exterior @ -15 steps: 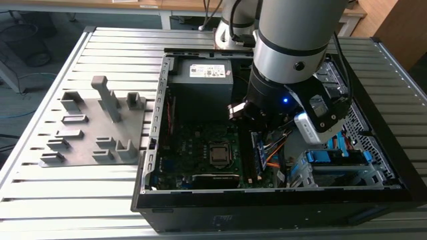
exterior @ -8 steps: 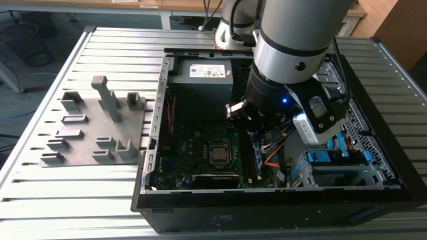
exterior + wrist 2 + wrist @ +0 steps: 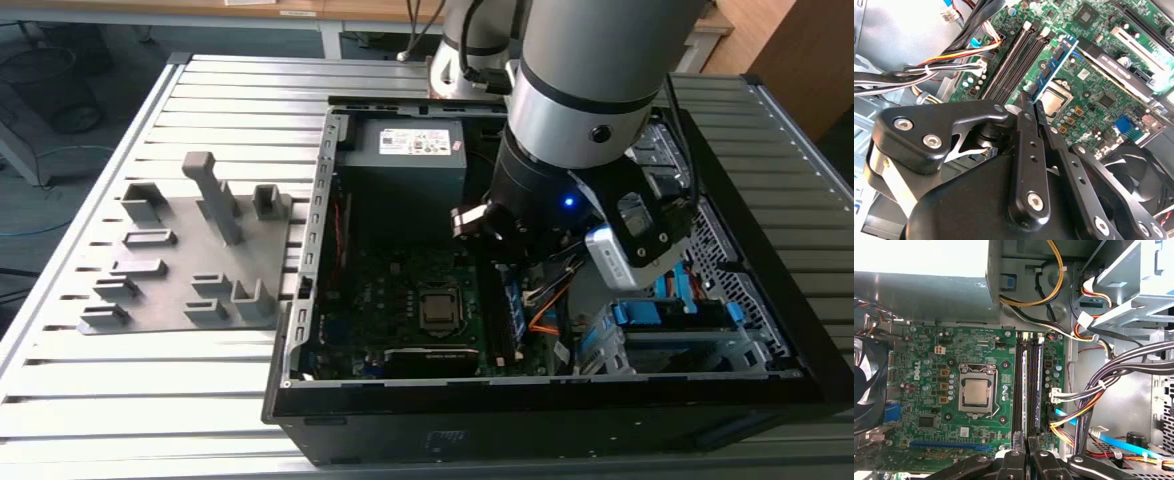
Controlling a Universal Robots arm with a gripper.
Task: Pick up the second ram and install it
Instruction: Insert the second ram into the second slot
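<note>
Two flat black fingers make up my pincer (image 3: 1030, 100). In the second wrist view they lie pressed close, and their narrow tips seem to pinch one end of the second ram (image 3: 1054, 67). That stick is a long, thin, blue-green board with small dark chips. It is held on edge above the motherboard, near the processor (image 3: 1054, 102), a square of dull silver metal in a hinged frame. In the first wrist view the stick shows edge-on as a slim pale stripe running straight into the narrow gap between my fingertips.

Long dark slots (image 3: 1009, 62) lie parallel beside it, on the side away from the processor. I cannot tell whether any of them holds a stick. The motherboard (image 3: 919, 405) is glossy green and studded with small round capacitors. A tied bundle of black, yellow and orange cables (image 3: 1114, 370) curves past the slots. A round black fan (image 3: 1124, 165) with curved blades sits at the board's edge.

In the exterior view the black steel case (image 3: 534, 420) lies open on a bench (image 3: 147, 400) of ribbed aluminium slats. My arm (image 3: 587, 70), a smooth silver tube with black joints, hangs into it. At the exterior view's left, apart from the case, lies a matte grey fixture plate (image 3: 167, 295) with blocky uprights.
</note>
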